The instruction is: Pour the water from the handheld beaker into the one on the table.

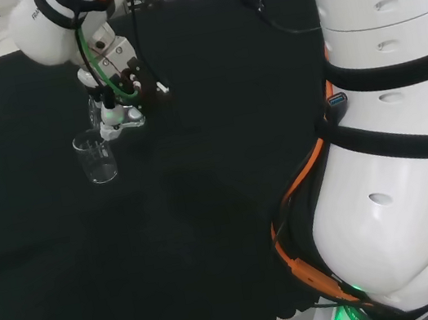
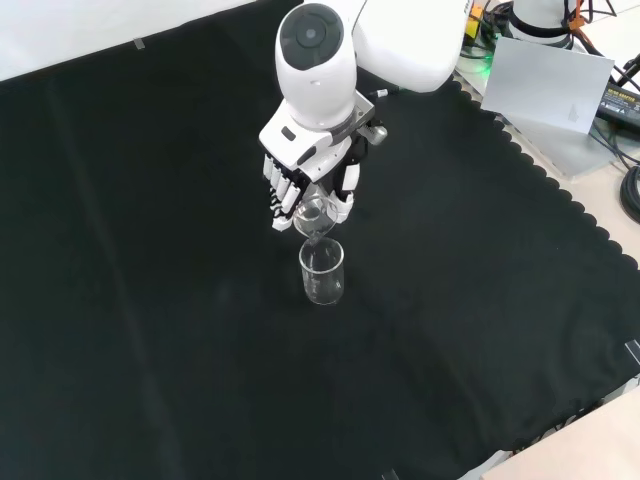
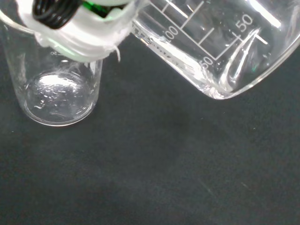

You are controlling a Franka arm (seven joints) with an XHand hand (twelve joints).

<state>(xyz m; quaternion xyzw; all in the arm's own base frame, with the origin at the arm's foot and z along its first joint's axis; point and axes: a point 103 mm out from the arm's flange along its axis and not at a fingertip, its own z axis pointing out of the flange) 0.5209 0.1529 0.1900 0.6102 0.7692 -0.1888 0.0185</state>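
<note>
We see the desk point(image 2: 150, 300) under black cloth. Our hand point(image 2: 290, 185) curls its fingers round a tilted glass beaker point(image 2: 312, 215) just above the standing beaker point(image 2: 322, 272), whose rim sits right beneath the tilted one's lip.

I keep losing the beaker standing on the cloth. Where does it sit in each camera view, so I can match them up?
Head view: the standing beaker is at upper left, just below the hand.
Front view: near the centre, directly below the hand and the tilted handheld beaker.
Wrist view: upright, beside the handheld beaker.
Shared landmark: the handheld beaker, held right next to it.
</note>
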